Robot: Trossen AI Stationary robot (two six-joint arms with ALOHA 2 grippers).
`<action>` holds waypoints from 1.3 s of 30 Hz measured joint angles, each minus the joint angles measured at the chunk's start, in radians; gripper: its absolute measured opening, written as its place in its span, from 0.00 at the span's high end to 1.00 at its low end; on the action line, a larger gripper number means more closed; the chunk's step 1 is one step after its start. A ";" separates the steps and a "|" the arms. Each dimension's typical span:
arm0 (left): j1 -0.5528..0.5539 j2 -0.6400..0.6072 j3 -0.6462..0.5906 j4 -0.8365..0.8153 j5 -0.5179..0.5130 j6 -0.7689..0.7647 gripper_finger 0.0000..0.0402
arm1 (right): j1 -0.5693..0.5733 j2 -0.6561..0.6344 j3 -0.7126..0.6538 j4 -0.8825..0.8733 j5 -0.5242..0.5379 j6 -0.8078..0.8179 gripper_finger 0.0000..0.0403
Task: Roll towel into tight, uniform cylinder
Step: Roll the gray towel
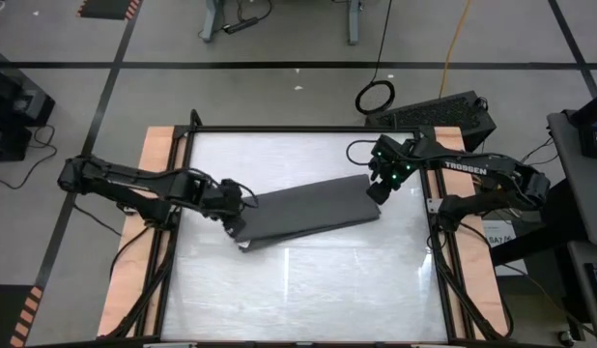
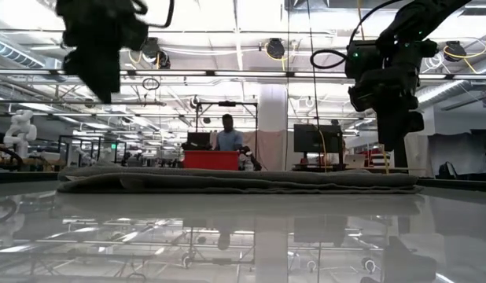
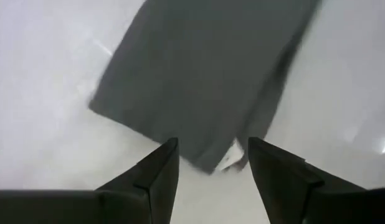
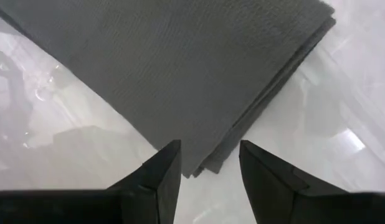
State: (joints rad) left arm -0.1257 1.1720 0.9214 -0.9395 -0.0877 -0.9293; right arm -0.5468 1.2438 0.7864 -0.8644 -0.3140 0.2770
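Observation:
The towel (image 1: 308, 211) is a dark grey cloth folded into a long flat strip of several layers. It lies flat on the glossy table, slanting from near left to far right. A small white tag (image 3: 230, 160) shows at its left end. My left gripper (image 1: 236, 224) hovers open above that left end (image 3: 205, 68), fingers pointing steeply down. My right gripper (image 1: 376, 189) hovers open above the strip's right end, over a stacked corner (image 4: 202, 163). In the low view both grippers hang clear above the towel (image 2: 243, 181).
Wooden boards (image 1: 163, 155) and black rails border the table at left and right. A black box (image 1: 443, 111) and a cable loop (image 1: 376, 95) lie beyond the far right corner. Bare glossy tabletop (image 1: 308, 290) spreads on the near side. A person (image 2: 227, 134) stands far off in the room.

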 joint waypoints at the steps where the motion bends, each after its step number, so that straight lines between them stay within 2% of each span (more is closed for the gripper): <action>1: -0.006 -0.004 -0.039 0.035 0.002 -0.095 0.51 | 0.002 0.000 0.000 0.001 -0.001 0.004 0.62; 6: -0.064 -0.004 -0.204 0.287 0.060 -0.501 0.51 | 0.031 0.000 0.000 0.009 -0.002 0.065 0.62; 10: -0.093 -0.004 -0.278 0.345 0.072 -0.690 0.49 | 0.061 0.000 0.000 0.049 -0.002 0.085 0.62; 13: -0.119 -0.003 -0.298 0.336 0.094 -0.738 0.45 | 0.078 0.000 0.000 0.059 -0.002 0.086 0.62; 17: -0.148 -0.004 -0.298 0.340 0.065 -0.747 0.39 | 0.097 0.000 0.000 0.060 0.001 0.087 0.62; 19: -0.167 0.012 -0.299 0.339 0.009 -0.747 0.38 | 0.106 0.000 0.000 0.061 0.007 0.093 0.62; 22: -0.171 0.034 -0.343 0.382 0.002 -0.736 0.40 | 0.123 0.000 0.000 0.072 0.045 0.107 0.62; 29: -0.171 0.040 -0.436 0.647 -0.015 -0.704 0.56 | 0.150 0.000 0.000 0.081 0.054 0.134 0.62; 31: -0.171 0.039 -0.438 0.650 -0.018 -0.687 0.64 | 0.156 0.000 0.000 0.081 0.054 0.157 0.62; 36: -0.171 0.033 -0.438 0.651 -0.003 -0.685 0.94 | 0.177 0.000 0.000 0.095 0.053 0.235 0.62; 39: -0.171 0.026 -0.426 0.663 0.013 -0.688 0.97 | 0.187 0.000 0.000 0.118 0.055 0.264 0.62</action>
State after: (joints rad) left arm -0.2970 1.1980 0.4954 -0.2763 -0.0750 -1.6176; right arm -0.3598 1.2434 0.7864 -0.7462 -0.2589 0.5407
